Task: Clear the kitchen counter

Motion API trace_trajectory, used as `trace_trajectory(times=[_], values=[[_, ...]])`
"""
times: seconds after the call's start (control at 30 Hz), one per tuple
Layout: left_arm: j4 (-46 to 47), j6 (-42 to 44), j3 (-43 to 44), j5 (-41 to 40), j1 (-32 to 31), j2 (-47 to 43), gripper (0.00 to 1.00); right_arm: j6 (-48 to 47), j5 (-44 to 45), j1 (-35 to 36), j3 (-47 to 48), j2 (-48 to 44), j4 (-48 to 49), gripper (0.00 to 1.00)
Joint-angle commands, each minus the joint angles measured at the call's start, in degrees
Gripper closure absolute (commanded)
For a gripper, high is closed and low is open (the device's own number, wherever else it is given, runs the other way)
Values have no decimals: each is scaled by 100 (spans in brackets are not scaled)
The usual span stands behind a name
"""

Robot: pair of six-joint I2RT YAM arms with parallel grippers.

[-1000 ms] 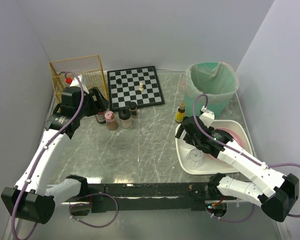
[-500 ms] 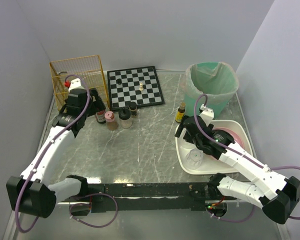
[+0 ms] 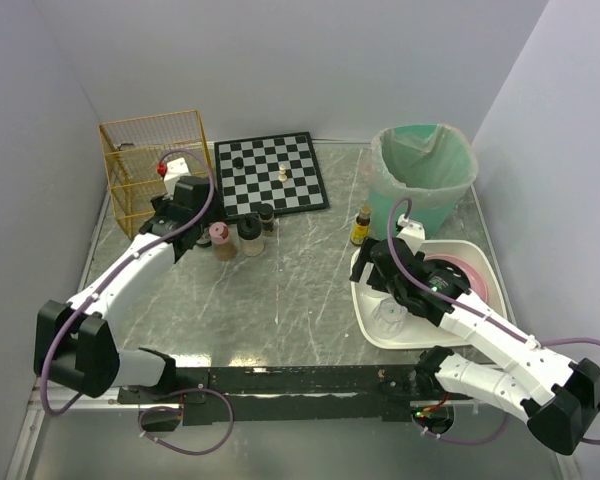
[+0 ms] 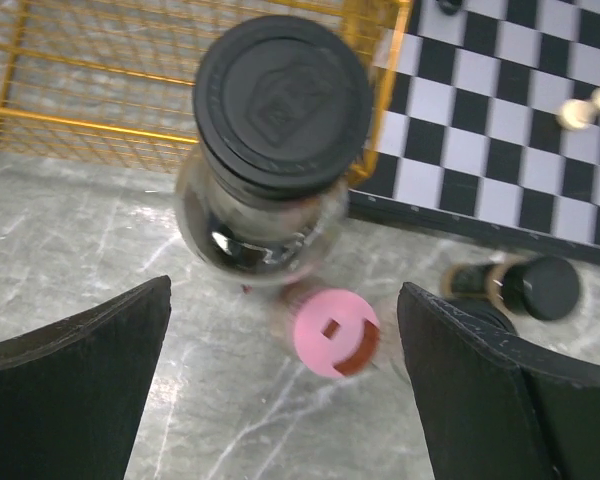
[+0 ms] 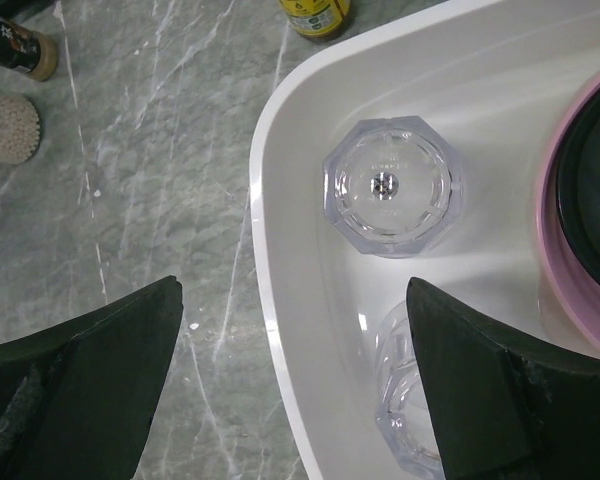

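Grey-green marble-look kitchen counter [image 3: 280,290]. Far left: yellow wire basket [image 3: 150,135]. To its right: black-and-white chessboard [image 3: 300,185], with a row of small spice jars [image 3: 242,236] before it. Far right: green-lined waste bin [image 3: 420,200]. Before it: white rectangular tray [image 3: 365,300] holding clear glass tumblers [image 3: 390,318] and a pink bowl [image 3: 460,275].

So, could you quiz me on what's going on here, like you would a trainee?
1. True or false: the left gripper is shut on the black-lidded jar.
2. How many clear glasses does the right wrist view show in the white tray? A) none B) two C) five
3. Fill in: the small jar beside the black-lidded one has a ___ lid.
Key: 1 false, it is open; 2 B; 3 pink.
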Motion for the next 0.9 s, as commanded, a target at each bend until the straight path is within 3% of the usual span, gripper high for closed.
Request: trace_trajectory(times=[0.0,0.23,0.5,0.87], values=[[353,-102,271,-679,8,198,1,-306,-78,-54,4,-163,250,0],[775,82,149,-1022,8,498,2,-544,-236,-151,30,-92,338,0],[1145,170,78,-1075,8,770,17,-737,-324,-239,110,-13,320,0],[1223,293,131,-1304,8,1095,28,-738,-377,-353,66,-57,311,0]])
